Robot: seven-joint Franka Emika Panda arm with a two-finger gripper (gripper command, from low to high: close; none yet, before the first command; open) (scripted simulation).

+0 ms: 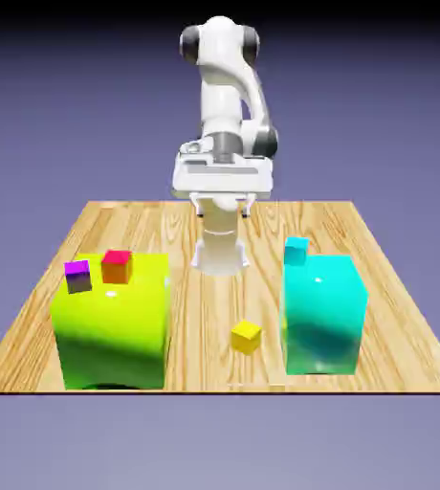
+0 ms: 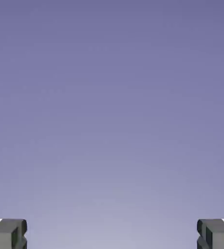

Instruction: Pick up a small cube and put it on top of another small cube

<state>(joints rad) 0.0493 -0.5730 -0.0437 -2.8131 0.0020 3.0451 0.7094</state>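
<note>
Claw (image 2: 112, 233) spread wide, empty; glossy plain yellow cube (image 1: 246, 336) on wood-grain counter (image 1: 214, 316), teal cube (image 1: 296, 251) atop shiny cyan block (image 1: 323, 316)

Rendered simulation; wooden table (image 1: 377, 278), flat blue-violet backdrop (image 1: 52, 115), glossy blocks (image 1: 109, 330).

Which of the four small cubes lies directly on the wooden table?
The small yellow cube. The purple and red cubes sit on the big yellow-green block, the small cyan cube on the big cyan block.

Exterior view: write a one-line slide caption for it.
Open gripper raised above table; small yellow cube lies between big blocks, small cyan cube sits atop big cyan block.
</note>
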